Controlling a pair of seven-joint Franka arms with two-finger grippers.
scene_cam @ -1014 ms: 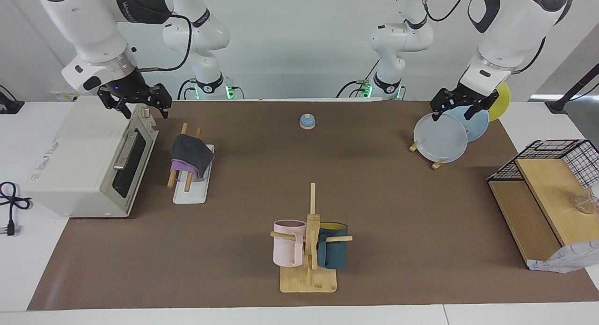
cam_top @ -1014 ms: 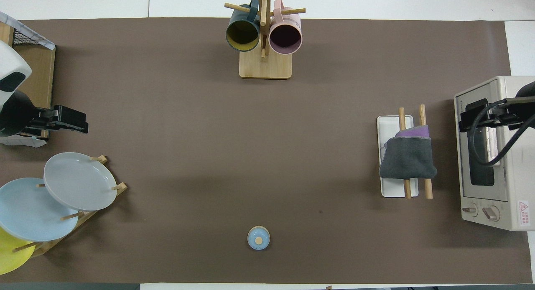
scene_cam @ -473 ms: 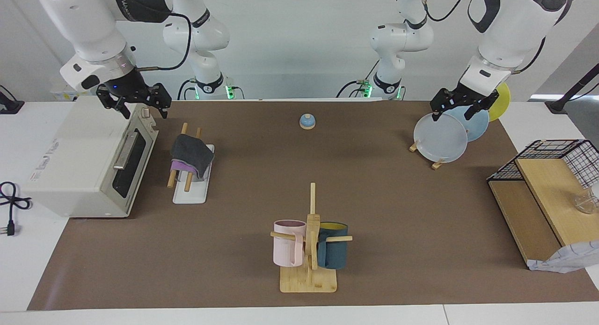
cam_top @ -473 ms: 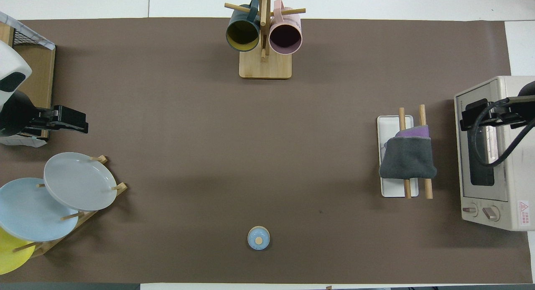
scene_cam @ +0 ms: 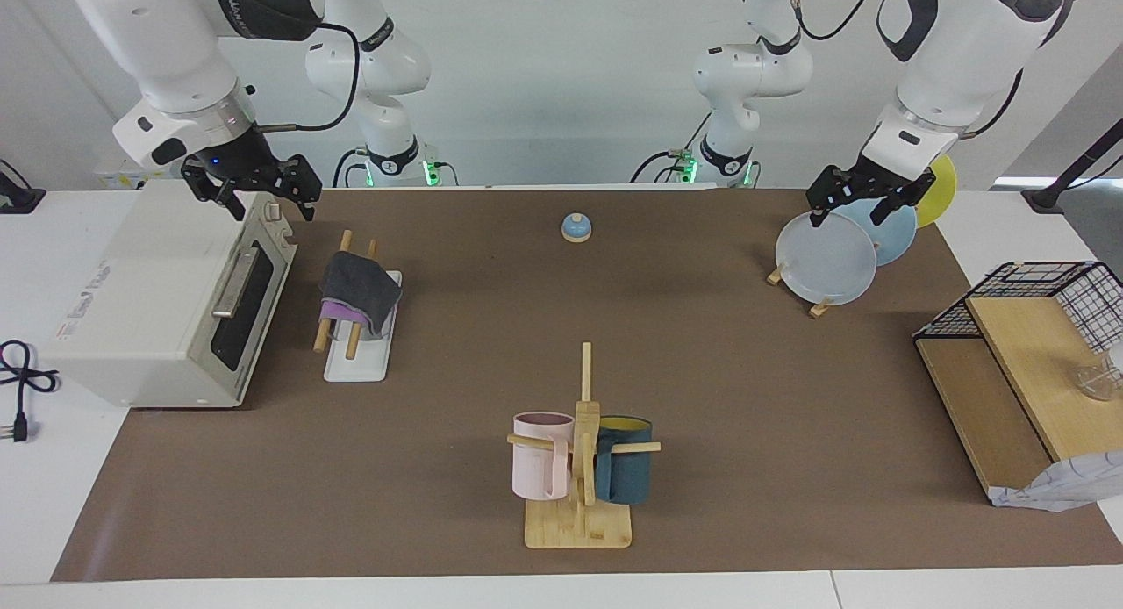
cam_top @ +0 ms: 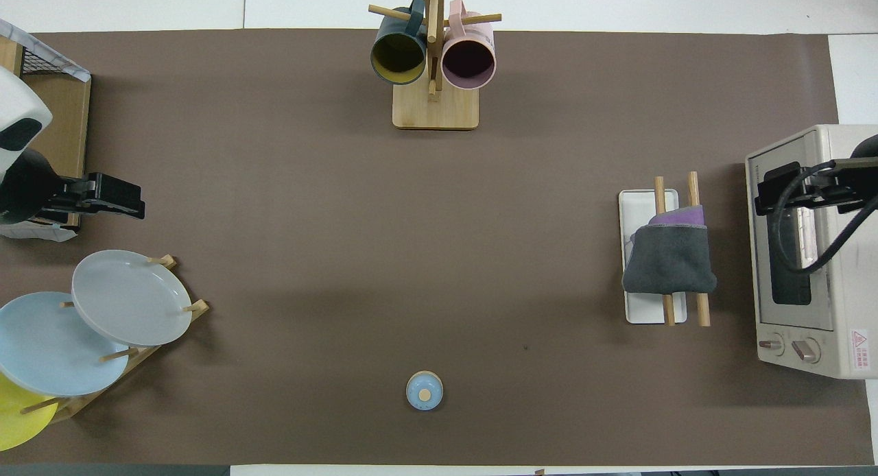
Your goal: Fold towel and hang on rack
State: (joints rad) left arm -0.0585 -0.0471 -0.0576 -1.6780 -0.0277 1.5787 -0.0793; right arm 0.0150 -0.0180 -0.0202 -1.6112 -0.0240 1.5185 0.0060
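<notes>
The towel [scene_cam: 358, 295] hangs folded over the two wooden rods of the rack [scene_cam: 355, 365], dark grey face out with a purple strip showing at one edge. From overhead the towel [cam_top: 671, 262] covers the middle of the rods, and the rack's white base [cam_top: 634, 203] shows beside it. My right gripper [scene_cam: 273, 211] hangs open and empty over the toaster oven's top corner, apart from the towel. In the overhead view the right gripper [cam_top: 778, 188] is over the oven. My left gripper [scene_cam: 847, 209] is raised, open and empty, by the plate stand; the left gripper [cam_top: 118, 203] also shows from overhead.
A white toaster oven [scene_cam: 158, 302] stands beside the rack at the right arm's end. A bamboo mug stand [scene_cam: 579, 521] with two mugs is farther from the robots. A blue bell [scene_cam: 575, 228] sits near them. The plate stand [scene_cam: 820, 309] and a wire-and-wood shelf [scene_cam: 1026, 363] fill the left arm's end.
My right gripper has stayed over the oven. The towel, the rack and the left arm have not moved.
</notes>
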